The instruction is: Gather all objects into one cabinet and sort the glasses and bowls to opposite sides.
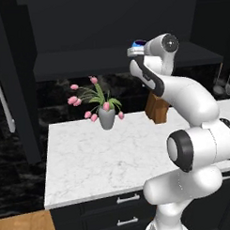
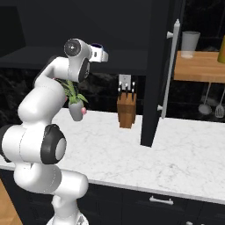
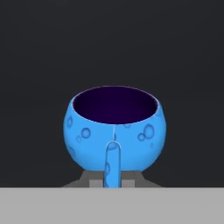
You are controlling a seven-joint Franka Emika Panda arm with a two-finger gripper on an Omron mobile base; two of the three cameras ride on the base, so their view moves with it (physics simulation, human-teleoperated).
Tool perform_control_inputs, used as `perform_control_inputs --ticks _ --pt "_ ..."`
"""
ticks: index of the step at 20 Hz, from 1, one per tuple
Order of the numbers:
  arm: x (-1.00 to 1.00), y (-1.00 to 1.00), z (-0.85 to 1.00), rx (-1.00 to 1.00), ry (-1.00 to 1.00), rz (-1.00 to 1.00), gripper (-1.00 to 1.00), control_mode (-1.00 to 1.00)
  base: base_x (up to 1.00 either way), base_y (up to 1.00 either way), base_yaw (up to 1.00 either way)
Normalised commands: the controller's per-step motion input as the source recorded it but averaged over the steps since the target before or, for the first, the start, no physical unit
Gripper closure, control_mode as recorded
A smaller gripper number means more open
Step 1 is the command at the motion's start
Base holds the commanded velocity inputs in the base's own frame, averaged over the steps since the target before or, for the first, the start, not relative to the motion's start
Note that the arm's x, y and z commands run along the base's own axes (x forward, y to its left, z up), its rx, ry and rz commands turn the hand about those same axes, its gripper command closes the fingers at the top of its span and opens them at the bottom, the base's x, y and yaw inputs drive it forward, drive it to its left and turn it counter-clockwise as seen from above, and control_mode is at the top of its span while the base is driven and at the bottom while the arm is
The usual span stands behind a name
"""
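Observation:
The small bright blue mug (image 3: 114,131) with a dark inside stands upright right in front of the hand. The fingers lie on either side of its handle, and my gripper (image 3: 112,153) is shut on that handle. From the base, the blue mug (image 1: 139,43) (image 2: 97,45) peeks out at the raised hand, level with a dark ledge (image 1: 87,61). The gripper (image 1: 132,51) (image 2: 105,55) is high above the counter. The black cabinet door (image 2: 154,74) with a white bar handle (image 2: 175,66) stands open. A grey cup (image 2: 190,44) sits on the wooden shelf (image 2: 197,66) behind it.
On the white marble counter (image 1: 90,160) stand a grey vase of pink tulips (image 1: 106,118) and a wooden knife block (image 2: 126,110) by the back wall. Ladles (image 2: 211,105) hang at the right. Drawers with silver handles (image 1: 128,198) run below the counter's front edge.

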Motion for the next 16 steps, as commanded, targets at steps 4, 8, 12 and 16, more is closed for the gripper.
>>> perform_control_inputs --ticks 4,8,12,16 --pt "0.00 0.00 0.00 0.00 0.00 0.00 1.00 -1.00 0.00 0.00 0.00" --pt "-0.13 0.00 0.02 0.00 0.00 0.00 1.00 -1.00 0.00 0.00 0.00" --pt "-0.67 -0.01 0.10 0.00 0.01 0.00 1.00 -1.00 0.00 0.00 0.00" --pt "-0.91 -0.11 0.03 0.00 0.06 0.00 1.00 -1.00 0.00 0.00 0.00"
